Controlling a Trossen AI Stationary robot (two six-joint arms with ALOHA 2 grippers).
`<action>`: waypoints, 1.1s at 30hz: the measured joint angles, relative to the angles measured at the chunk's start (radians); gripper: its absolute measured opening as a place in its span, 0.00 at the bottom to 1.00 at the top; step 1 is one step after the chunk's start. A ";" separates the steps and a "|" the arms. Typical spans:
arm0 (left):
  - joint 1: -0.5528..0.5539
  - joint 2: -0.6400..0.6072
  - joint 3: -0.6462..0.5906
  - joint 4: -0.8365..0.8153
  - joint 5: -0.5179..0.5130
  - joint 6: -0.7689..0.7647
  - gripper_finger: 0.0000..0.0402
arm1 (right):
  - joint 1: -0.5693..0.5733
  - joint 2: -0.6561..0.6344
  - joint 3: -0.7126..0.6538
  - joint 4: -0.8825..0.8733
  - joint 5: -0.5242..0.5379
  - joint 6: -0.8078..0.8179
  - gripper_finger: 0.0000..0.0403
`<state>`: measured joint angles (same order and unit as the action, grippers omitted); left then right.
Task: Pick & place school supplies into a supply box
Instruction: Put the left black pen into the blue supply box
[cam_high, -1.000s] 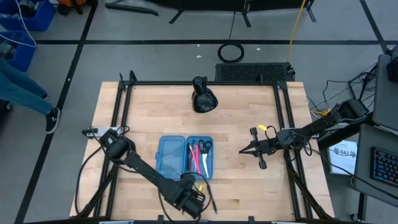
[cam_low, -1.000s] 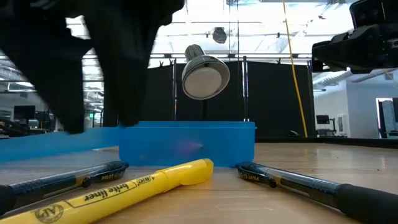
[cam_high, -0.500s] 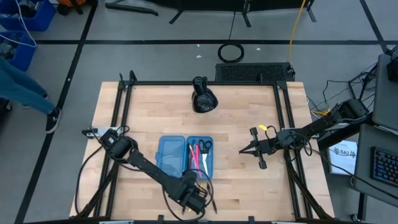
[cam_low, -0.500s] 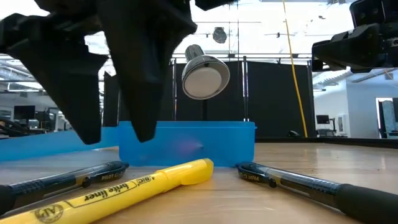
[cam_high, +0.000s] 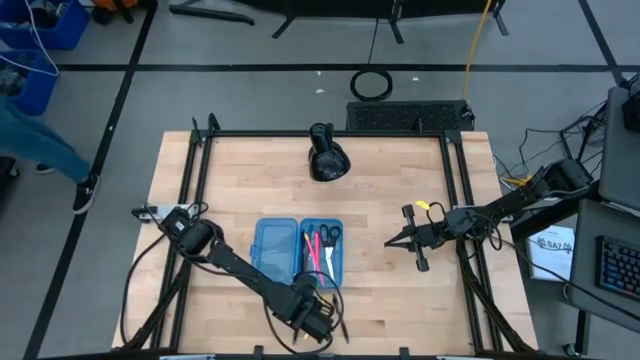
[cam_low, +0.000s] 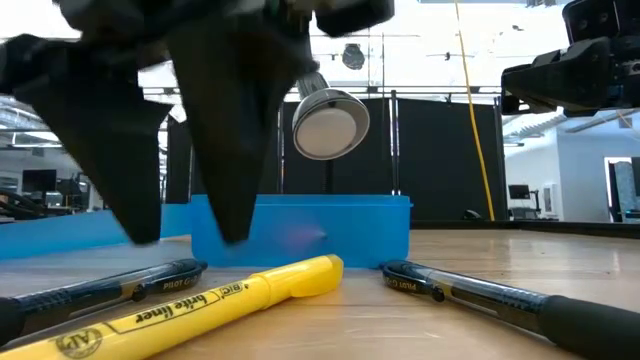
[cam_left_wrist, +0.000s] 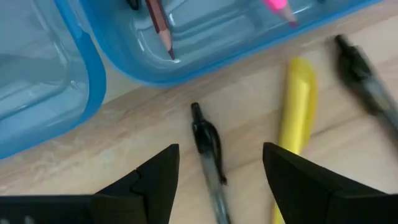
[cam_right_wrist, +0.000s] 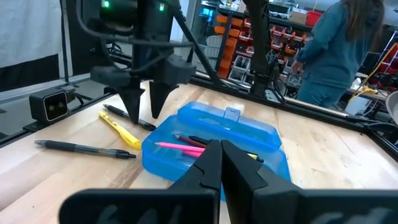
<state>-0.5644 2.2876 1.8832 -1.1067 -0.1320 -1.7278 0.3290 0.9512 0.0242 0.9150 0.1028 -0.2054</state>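
The light-blue supply box (cam_high: 298, 250) lies open on the table, with pink and red pens (cam_high: 314, 252) and small scissors (cam_high: 332, 235) in its right half. Near its front edge a yellow highlighter (cam_left_wrist: 295, 124) and two black pens (cam_left_wrist: 208, 155) (cam_left_wrist: 367, 84) lie flat on the wood. My left gripper (cam_left_wrist: 221, 148) hangs open just above them, one finger on either side of the nearer black pen, touching nothing. In the low view the left gripper's fingertips (cam_low: 190, 240) stand clear of the table. My right gripper (cam_right_wrist: 221, 168) waits shut, right of the box.
A black lumpy object (cam_high: 328, 160) sits near the table's far edge. Black frame rails (cam_high: 190, 200) run along the table's sides. A person (cam_right_wrist: 336, 50) stands to the left of the table. Bare wood lies between the box and my right gripper (cam_high: 415, 240).
My left gripper has come down a little toward the pens near the table's near edge and has shifted slightly to the right. It has stayed open. The pens and the box have not moved.
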 joint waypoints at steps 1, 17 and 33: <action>0.002 0.009 -0.004 0.005 0.008 0.008 0.58 | 0.000 0.000 0.000 0.000 0.000 0.000 0.00; 0.014 0.087 -0.003 0.038 0.096 0.049 0.49 | 0.000 0.000 0.000 -0.008 0.000 0.003 0.00; 0.003 0.085 -0.006 0.068 0.107 0.085 0.08 | 0.000 0.000 0.000 -0.008 0.000 0.029 0.00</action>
<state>-0.5616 2.3730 1.8776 -1.0388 -0.0247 -1.6432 0.3290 0.9512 0.0242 0.9073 0.1028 -0.1763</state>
